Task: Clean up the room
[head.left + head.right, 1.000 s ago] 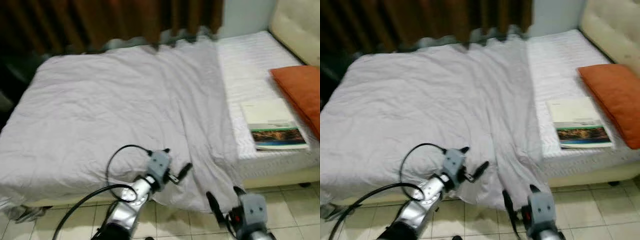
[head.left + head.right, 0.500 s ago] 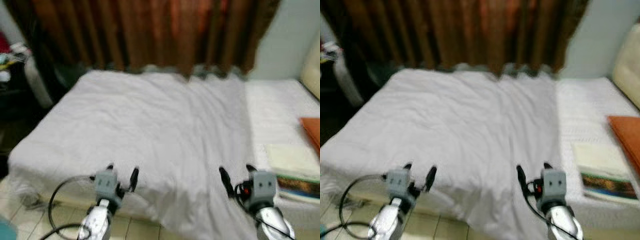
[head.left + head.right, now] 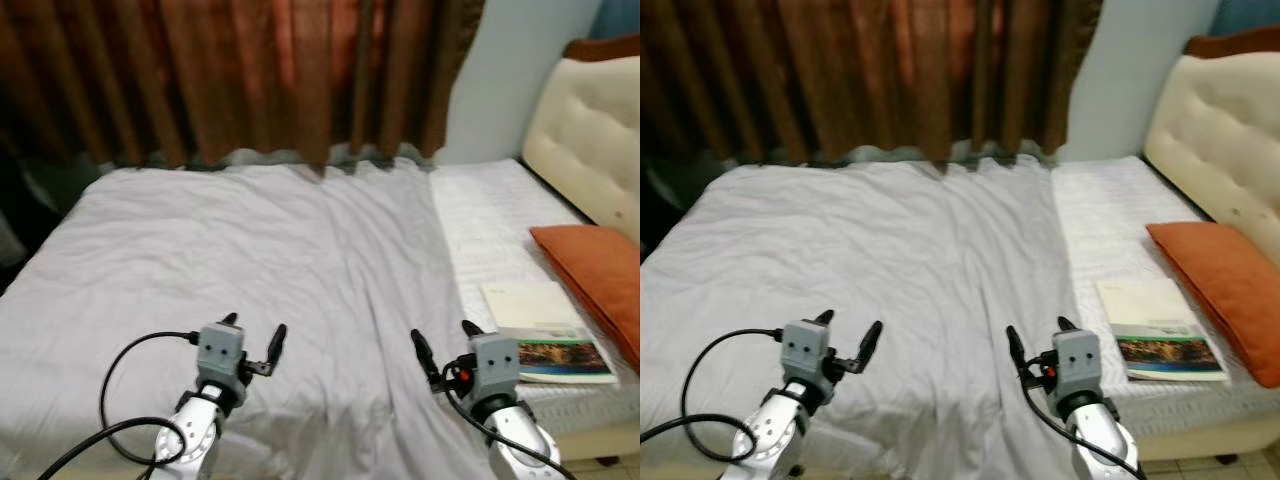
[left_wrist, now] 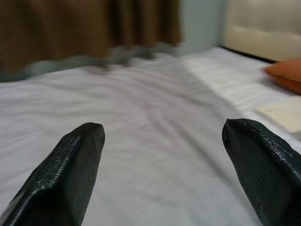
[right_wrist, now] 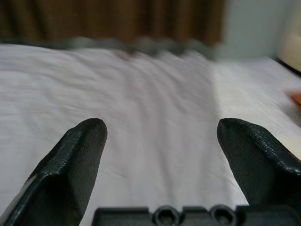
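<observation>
A pale grey blanket (image 3: 250, 250) lies spread and wrinkled over most of the bed, its right edge running along the white mattress (image 3: 490, 210). A book (image 3: 535, 330) lies flat on the mattress near the bed's front right, beside an orange pillow (image 3: 595, 265). My left gripper (image 3: 253, 340) is open above the blanket's front part, nothing between its fingers (image 4: 70, 165). My right gripper (image 3: 440, 345) is open too, above the blanket's right fold just left of the book, its fingers (image 5: 70, 160) wide apart and empty.
Brown curtains (image 3: 250, 70) hang behind the bed. A cream padded headboard (image 3: 590, 130) stands at the right. A black cable (image 3: 120, 370) loops from my left arm over the blanket.
The camera has swung and lifted, so less of the floor and more of the curtains and headboard show. Both arms have risen a little, still open.
</observation>
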You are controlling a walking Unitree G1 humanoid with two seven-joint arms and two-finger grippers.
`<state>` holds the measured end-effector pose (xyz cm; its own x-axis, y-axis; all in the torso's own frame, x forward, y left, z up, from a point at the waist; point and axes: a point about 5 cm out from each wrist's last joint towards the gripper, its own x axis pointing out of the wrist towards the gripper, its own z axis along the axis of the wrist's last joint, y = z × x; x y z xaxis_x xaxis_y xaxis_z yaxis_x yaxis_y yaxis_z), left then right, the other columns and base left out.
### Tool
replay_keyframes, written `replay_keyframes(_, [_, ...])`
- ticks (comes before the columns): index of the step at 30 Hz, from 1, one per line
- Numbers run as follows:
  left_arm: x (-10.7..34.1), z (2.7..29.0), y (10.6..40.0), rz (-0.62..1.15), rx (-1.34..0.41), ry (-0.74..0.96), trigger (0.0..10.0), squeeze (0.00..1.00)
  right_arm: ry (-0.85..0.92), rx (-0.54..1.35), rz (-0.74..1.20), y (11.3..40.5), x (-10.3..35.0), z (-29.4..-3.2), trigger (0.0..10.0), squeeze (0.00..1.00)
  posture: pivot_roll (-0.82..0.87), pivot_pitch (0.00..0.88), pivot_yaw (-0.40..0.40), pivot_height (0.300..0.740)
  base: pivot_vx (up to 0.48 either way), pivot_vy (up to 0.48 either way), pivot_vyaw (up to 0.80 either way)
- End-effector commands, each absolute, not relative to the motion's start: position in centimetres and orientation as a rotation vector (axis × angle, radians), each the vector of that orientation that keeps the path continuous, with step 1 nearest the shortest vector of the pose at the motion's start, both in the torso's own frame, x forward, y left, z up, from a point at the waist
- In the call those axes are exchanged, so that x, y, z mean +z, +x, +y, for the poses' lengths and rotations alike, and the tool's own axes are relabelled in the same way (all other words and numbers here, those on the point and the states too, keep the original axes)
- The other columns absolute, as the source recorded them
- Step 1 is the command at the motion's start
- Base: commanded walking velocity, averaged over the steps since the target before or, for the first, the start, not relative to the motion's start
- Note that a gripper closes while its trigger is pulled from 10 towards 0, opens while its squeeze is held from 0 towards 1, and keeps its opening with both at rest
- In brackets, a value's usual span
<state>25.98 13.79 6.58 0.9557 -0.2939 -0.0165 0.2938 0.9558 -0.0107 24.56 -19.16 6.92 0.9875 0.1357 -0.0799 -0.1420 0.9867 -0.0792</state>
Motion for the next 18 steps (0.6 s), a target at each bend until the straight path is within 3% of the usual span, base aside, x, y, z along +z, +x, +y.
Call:
replay_keyframes(1, [6.64,12.99,26.24,0.027,-0.328,-0.016,10.0,0.00,-0.085,0.133,0.086,24.52,6.74,-19.45,10.0,0.00,-0.13,0.027,0.035,0.740,0.480,0.000,-0.76])
replay_keyframes(6, [6.50,12.82,26.11,0.033,-0.322,-0.025,10.0,0.00,-0.089,0.149,0.099,24.26,6.41,-19.44,10.0,0.00,-0.14,0.031,0.035,0.740,0.480,0.000,-0.76])
replay_keyframes(12, [6.24,12.49,25.50,0.037,-0.338,-0.009,10.0,0.00,-0.092,0.166,0.099,24.00,6.38,-19.36,10.0,0.00,-0.13,0.034,0.027,0.740,0.478,0.000,0.00])
replay_keyframes(18, [6.40,12.42,25.57,0.034,-0.341,0.032,10.0,0.00,-0.097,0.175,0.104,24.08,6.27,-19.33,10.0,0.00,-0.12,0.033,0.025,0.740,0.000,0.000,0.00])
